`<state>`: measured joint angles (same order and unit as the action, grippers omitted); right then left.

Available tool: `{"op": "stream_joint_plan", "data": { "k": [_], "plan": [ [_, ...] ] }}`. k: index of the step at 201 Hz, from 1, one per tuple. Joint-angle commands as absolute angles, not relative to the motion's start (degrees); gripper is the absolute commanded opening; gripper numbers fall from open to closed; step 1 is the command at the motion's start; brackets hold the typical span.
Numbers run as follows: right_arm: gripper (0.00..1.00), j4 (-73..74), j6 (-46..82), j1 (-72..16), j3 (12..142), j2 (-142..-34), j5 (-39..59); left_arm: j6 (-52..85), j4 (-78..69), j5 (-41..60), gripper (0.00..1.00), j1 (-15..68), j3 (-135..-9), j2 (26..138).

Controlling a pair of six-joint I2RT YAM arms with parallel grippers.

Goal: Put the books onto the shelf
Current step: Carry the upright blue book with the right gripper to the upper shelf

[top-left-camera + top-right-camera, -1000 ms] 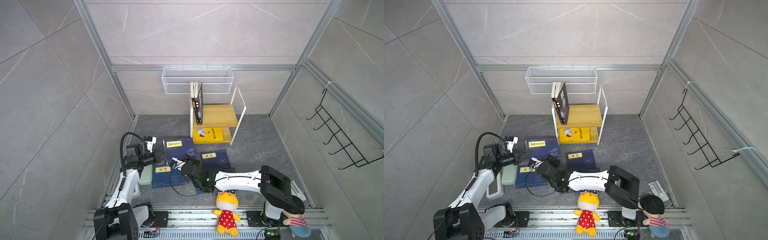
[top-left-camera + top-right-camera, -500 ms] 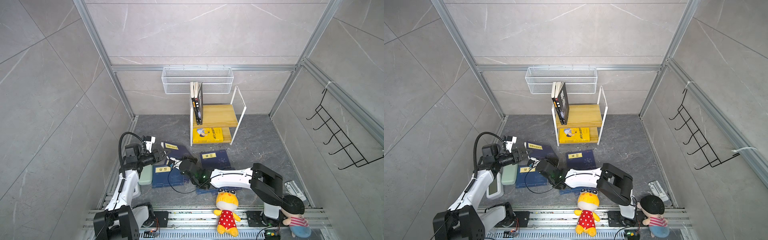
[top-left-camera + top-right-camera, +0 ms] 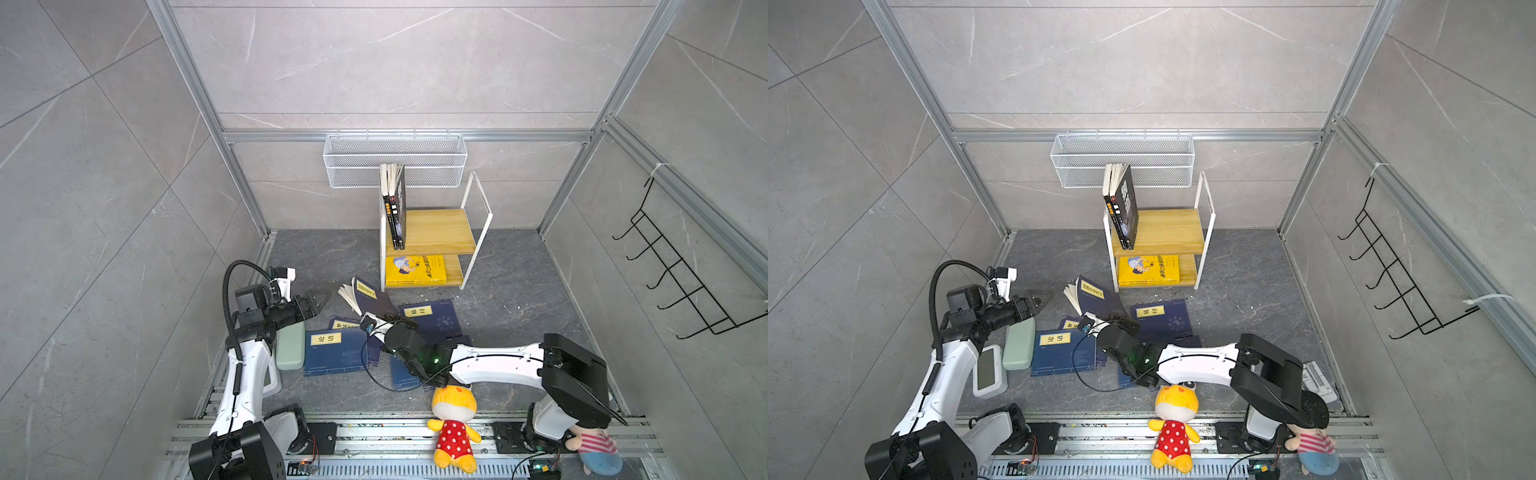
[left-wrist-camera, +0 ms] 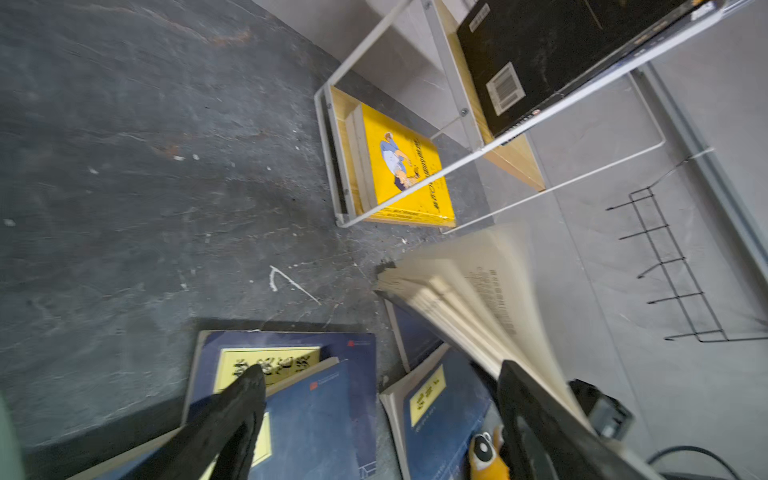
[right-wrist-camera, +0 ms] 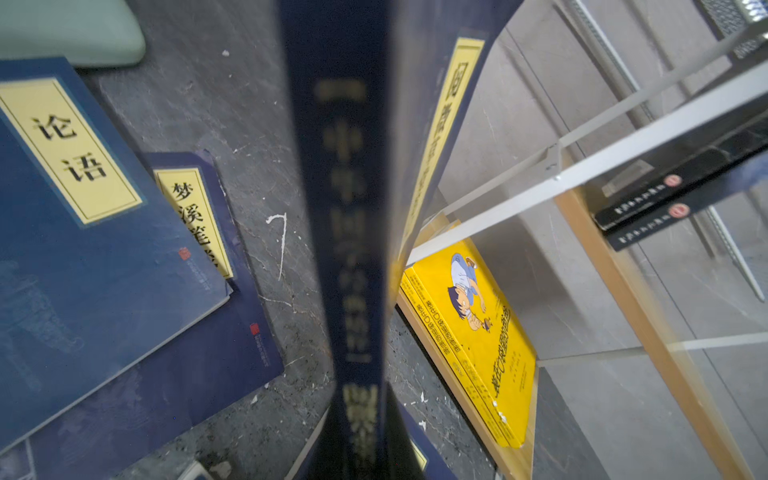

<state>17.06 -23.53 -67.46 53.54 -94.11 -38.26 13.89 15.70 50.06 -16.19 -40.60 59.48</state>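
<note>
step in hand, my read: carry phase for one navy book (image 3: pixel 368 293). Right gripper (image 3: pixel 376 321) is clamped on the near end of its spine, with the book up on edge just beside the shelf's near-left post. Left gripper (image 3: pixel 315 302) is wide open and empty, just beside the fanned pages; no contact that I can see

orientation: long axis runs from the right gripper toward the back left, passing left of the shelf (image 3: pixel 440 232). Spine faces the right wrist cam, yellow-label cover faces the shelf side, page edges splay toward the left gripper. Can't tell if the far corner is clear of the floor

shelf: black books (image 3: pixel 397 208) lean upright on the top tier, yellow book (image 3: pixel 415 270) lies flat on the lower. Loose navy books (image 3: pixel 336 353) lie flat on the floor

next: lift clear of the loose ones, swing round the white post, keep the splayed pages off the frame, then set it beside the black books or flat on the yellow one
</note>
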Motion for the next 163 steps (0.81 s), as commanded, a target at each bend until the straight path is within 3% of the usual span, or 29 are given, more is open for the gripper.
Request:
{"op": "stream_joint_plan", "data": {
  "k": [1,21,90,163],
  "plan": [
    [0.0,21.23,-16.95,-67.07,50.01,-86.27,-38.85,9.88,17.52,43.2,0.92,-17.18,-41.67,58.18],
    [0.0,21.36,-11.47,-65.09,46.88,-80.96,-38.77,9.09,18.93,40.72,1.0,-17.94,-42.17,58.69],
    [0.0,23.04,2.81,-58.53,38.33,-68.24,-37.27,2.38,21.74,32.06,1.0,-18.24,-43.15,58.67],
    [0.0,25.66,7.78,-53.69,44.03,-68.35,-36.99,-4.03,22.97,24.13,1.0,-17.64,-43.51,57.1]
  ]
}}
